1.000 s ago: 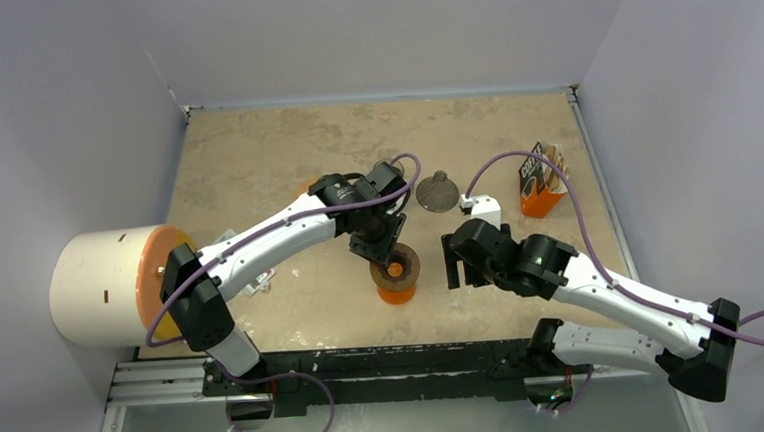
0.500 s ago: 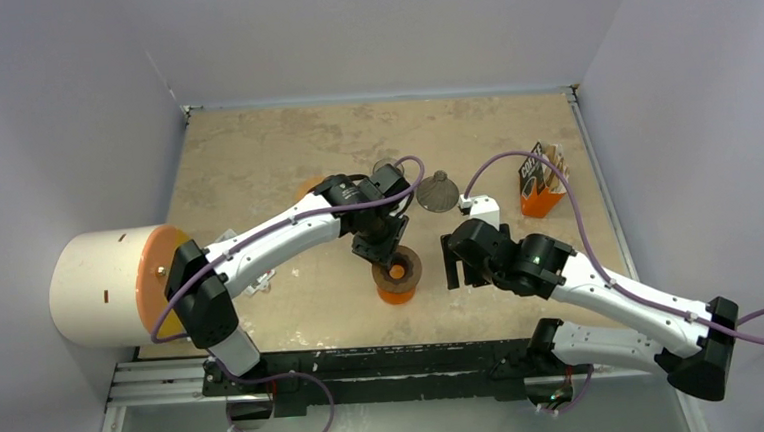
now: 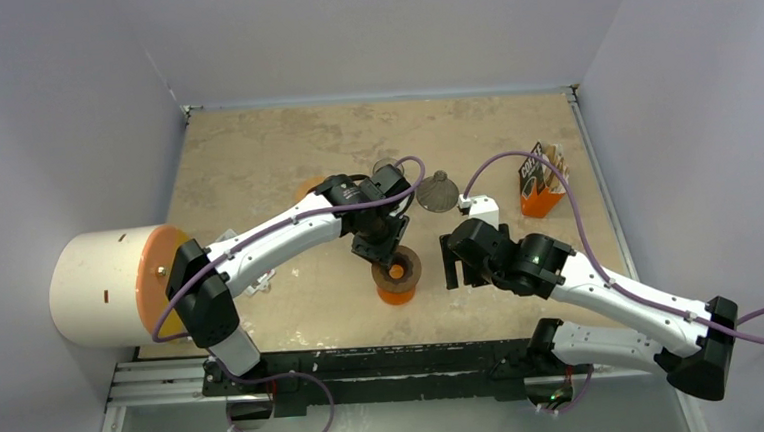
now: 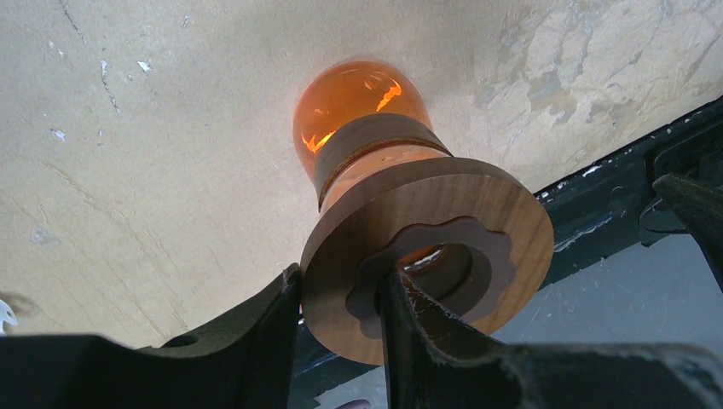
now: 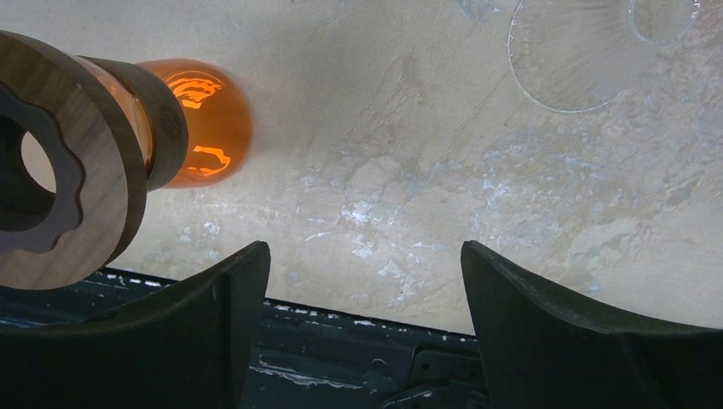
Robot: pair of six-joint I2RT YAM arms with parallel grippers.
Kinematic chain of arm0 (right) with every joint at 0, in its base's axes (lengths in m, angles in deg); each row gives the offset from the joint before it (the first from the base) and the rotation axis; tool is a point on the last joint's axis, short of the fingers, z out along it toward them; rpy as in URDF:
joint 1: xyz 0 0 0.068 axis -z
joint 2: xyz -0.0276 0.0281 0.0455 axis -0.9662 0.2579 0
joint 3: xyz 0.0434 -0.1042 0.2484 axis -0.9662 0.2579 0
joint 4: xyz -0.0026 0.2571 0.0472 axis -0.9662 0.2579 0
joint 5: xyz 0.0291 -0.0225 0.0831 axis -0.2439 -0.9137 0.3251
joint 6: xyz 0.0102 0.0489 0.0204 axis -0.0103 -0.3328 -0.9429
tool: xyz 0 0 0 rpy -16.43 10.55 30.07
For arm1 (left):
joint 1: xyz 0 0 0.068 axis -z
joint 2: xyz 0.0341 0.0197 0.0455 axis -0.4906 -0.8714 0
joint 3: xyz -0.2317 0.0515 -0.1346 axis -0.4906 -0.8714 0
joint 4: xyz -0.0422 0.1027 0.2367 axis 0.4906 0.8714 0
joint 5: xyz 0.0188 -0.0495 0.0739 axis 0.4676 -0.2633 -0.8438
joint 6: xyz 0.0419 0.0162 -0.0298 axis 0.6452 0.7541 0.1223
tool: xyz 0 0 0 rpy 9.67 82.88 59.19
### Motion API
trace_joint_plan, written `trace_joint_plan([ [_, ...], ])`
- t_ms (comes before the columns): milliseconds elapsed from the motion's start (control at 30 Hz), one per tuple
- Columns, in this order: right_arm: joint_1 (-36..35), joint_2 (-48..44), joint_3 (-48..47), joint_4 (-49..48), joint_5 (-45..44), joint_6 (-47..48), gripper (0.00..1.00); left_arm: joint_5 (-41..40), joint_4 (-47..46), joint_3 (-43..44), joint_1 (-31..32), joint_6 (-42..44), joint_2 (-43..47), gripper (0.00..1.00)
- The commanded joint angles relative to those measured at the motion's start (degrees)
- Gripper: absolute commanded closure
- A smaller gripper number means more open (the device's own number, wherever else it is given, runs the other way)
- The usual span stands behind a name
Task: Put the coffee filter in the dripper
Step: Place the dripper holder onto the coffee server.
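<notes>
Little changes: the left gripper [image 4: 339, 285] stays pinched on the wooden ring [image 4: 477, 204] atop the orange vessel [image 4: 349, 102]. The right gripper [image 5: 365, 251] gapes empty, so setup seems unfinished.

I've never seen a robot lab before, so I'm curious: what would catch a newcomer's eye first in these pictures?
First, the glowing orange glass vessel near the middle of the table, capped by a wooden ring whose rim the left tool pinches. The right tool hangs open right beside it. At the far left, a big white drum with an orange face juts into view.
</notes>
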Motion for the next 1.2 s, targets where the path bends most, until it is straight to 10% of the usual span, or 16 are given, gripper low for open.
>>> trace_joint_plan([
  [0, -0.09, -0.07, -0.18, -0.51, 0.05, 0.07, 0.14, -0.51, -0.53, 1.89, 0.32, 1.06, 1.0, 0.63],
  [800, -0.09, -1.05, -2.24, -3.08, 2.74, 1.53, 0.18, -7.93, 0.53, 2.93, -0.16, 1.79, 10.23, 0.49],
  [1000, -0.09, 0.64, -2.2, -6.4, 5.37, 1.96, 0.44, -5.9, -0.71, -1.93, -5.21, 1.02, 15.02, 1.0],
  [1167, -0.09, 2.95, -2.33, -8.9, 7.61, 2.06, 0.86, -3.01, -2.28, -6.14, -8.35, 0.83, 16.75, 1.0],
])
